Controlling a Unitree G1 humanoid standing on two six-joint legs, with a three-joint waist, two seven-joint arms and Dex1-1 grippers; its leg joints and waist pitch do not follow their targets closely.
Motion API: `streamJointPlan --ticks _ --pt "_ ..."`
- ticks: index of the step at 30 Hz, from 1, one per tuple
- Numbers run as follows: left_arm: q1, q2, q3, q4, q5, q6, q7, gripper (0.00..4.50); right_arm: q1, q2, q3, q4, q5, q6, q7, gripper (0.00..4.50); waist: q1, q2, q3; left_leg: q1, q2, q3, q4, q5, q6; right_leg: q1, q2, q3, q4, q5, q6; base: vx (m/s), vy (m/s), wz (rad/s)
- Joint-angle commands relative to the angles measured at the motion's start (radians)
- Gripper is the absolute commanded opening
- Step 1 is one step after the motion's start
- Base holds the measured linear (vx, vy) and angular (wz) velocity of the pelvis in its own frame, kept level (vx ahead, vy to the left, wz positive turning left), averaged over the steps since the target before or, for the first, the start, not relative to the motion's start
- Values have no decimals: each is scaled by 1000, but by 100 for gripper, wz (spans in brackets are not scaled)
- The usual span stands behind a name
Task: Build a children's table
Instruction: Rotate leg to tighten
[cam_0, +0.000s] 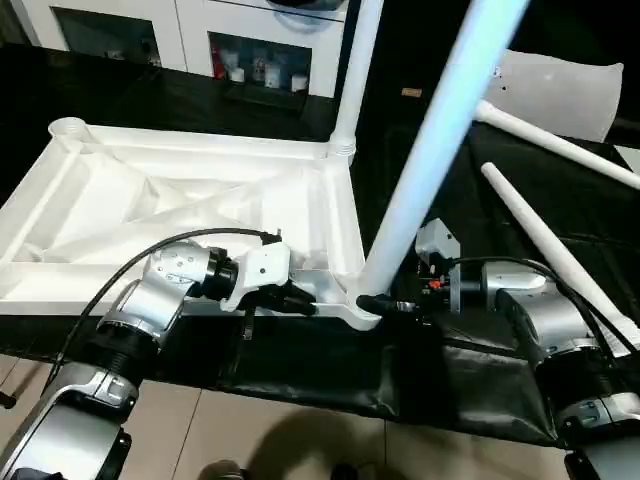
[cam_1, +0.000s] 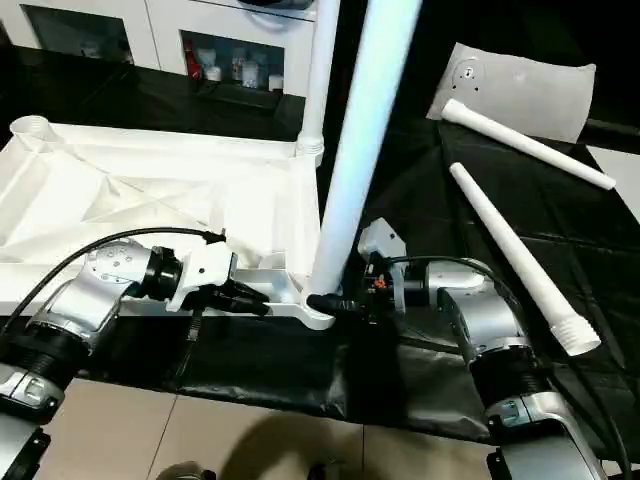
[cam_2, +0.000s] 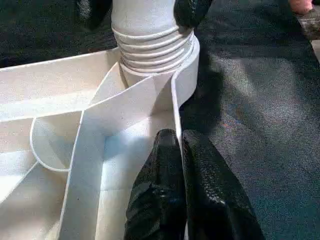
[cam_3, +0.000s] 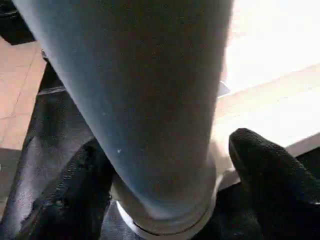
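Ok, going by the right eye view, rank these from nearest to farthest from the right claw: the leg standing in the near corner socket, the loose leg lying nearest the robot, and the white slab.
1. Standing leg, right at the right claw.
2. Loose leg, lying to its right.
3. White slab, far back right.

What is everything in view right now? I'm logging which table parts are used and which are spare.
tabletop: one, white, upside down on the black cover.
standing legs: two, white, one in the near corner socket, one in the far corner socket.
loose legs: two, white, lying right of the tabletop.
slab: one, white, far right.
cabinet: one, white, behind.
left gripper: shut, on the tabletop's near rim.
right gripper: fingers astride the near leg's base.
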Motion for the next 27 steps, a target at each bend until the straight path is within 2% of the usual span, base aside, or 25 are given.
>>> streamJointPlan --ticks 1,8,9,20,24,26,27 --pt "-9 -20 -47 -6 6 -31 -57 0 -14 -2 10 12 -20 -9 8 343 -2 2 -79 5 60 -6 -65 18 122 66 -87 49 -45 -50 -275 0 0 0" --pt "-13 -21 -46 6 10 -38 -53 0 -21 1 23 34 -27 -14 17 290 1 0 -78 3 61 -6 -64 17 122 67 -88 49 -43 -52 -276 0 0 0" --pt "-14 -20 -46 8 10 -39 -53 0 -22 2 23 37 -26 -14 18 282 1 2 -77 3 61 -7 -65 3 115 67 -89 48 -46 -77 -270 0 0 0" --pt "-12 -17 -42 14 9 -39 -54 0 -8 5 26 31 -16 -13 33 272 2 2 -77 3 60 -6 -64 10 114 67 -87 49 -44 -66 -268 0 0 0" --pt "-6 -40 -16 3 -2 41 10 0 38 21 14 -23 10 28 4 272 4 6 -76 4 61 -6 -65 10 111 67 -87 49 -44 -55 -271 0 0 0" --pt "-2 -55 -4 -7 -6 72 46 0 60 39 5 -49 14 51 -43 272 7 7 -70 5 62 -7 -68 -11 105 63 -86 49 -51 -85 -266 0 0 0" --pt "1 -82 15 -18 -8 116 111 0 76 80 -6 -75 3 101 -148 272 4 10 -67 4 62 -9 -72 -37 89 64 -89 50 -56 -135 -254 0 0 0"
